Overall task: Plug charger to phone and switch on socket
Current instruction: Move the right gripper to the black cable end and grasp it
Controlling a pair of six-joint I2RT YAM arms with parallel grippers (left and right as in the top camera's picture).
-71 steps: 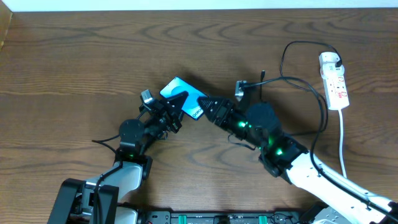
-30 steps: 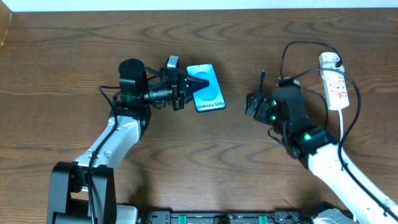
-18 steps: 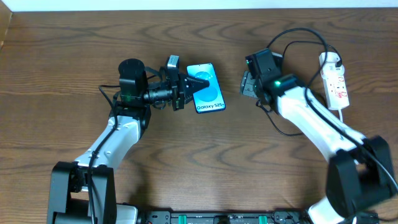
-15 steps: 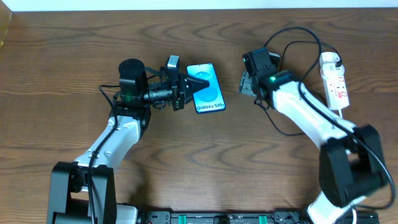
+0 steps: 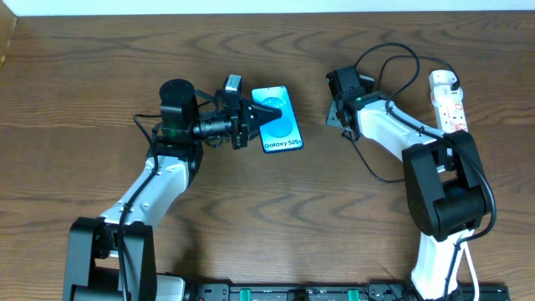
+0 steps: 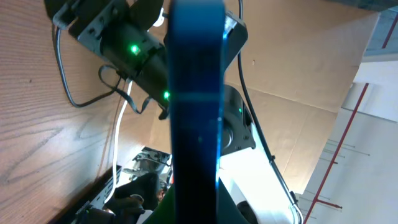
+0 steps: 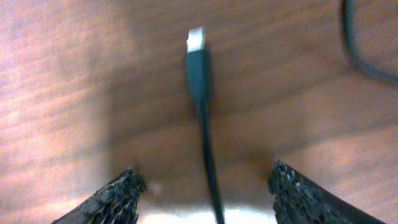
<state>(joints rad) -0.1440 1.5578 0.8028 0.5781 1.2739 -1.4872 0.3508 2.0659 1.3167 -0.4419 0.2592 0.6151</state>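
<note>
The phone (image 5: 284, 132), cyan screen up, is held off the table by my left gripper (image 5: 264, 112), which is shut on its left edge. In the left wrist view the phone (image 6: 196, 93) shows edge-on as a blue bar between the jaws of my left gripper (image 6: 196, 211). My right gripper (image 5: 338, 112) is open, low over the charger's tip. In the right wrist view the small plug tip (image 7: 196, 40) and its thin black cable (image 7: 208, 143) lie between the open fingers (image 7: 112, 199) without touching them. The cable (image 5: 393, 47) loops right to the socket (image 5: 451, 113).
A white plug (image 5: 452, 84) sits in the far end of the white socket, whose white lead (image 5: 461, 180) runs toward the front edge. The table (image 5: 100, 50) is dark wood. My right arm (image 5: 393, 130) stretches across the cable loop.
My left gripper moved the phone slightly to the right and now holds it still. My right arm swung back and right to the cable tip, and the open gripper now straddles the cable.
</note>
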